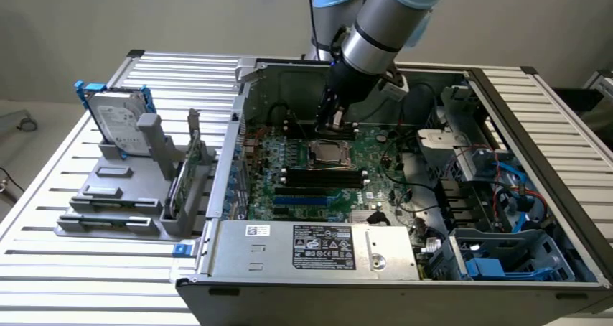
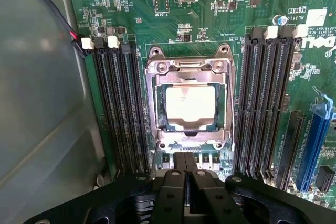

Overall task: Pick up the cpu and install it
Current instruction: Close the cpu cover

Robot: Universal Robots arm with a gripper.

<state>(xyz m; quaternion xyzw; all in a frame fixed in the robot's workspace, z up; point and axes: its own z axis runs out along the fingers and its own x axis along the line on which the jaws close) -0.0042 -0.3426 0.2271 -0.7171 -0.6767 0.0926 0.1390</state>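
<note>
**Exterior view:** the camera sits high and well back, looking obliquely down over the slatted aluminium table [image 1: 57, 268] into the open grey steel computer case [image 1: 383, 286].

**Wrist view:** the camera is close above the green motherboard [image 2: 236, 3] and faces it squarely, past the black gripper [image 2: 185, 157].

**Shared by both views:** the silver square processor socket [image 1: 332, 154] and the long black memory slots [image 2: 118, 108].

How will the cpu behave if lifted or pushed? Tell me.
The cpu is a thin flat plate with a metal top: probably stiff and light. Its smooth top may be slippery. It lies recessed in the socket frame, so a push would likely jam, not slide.
</note>
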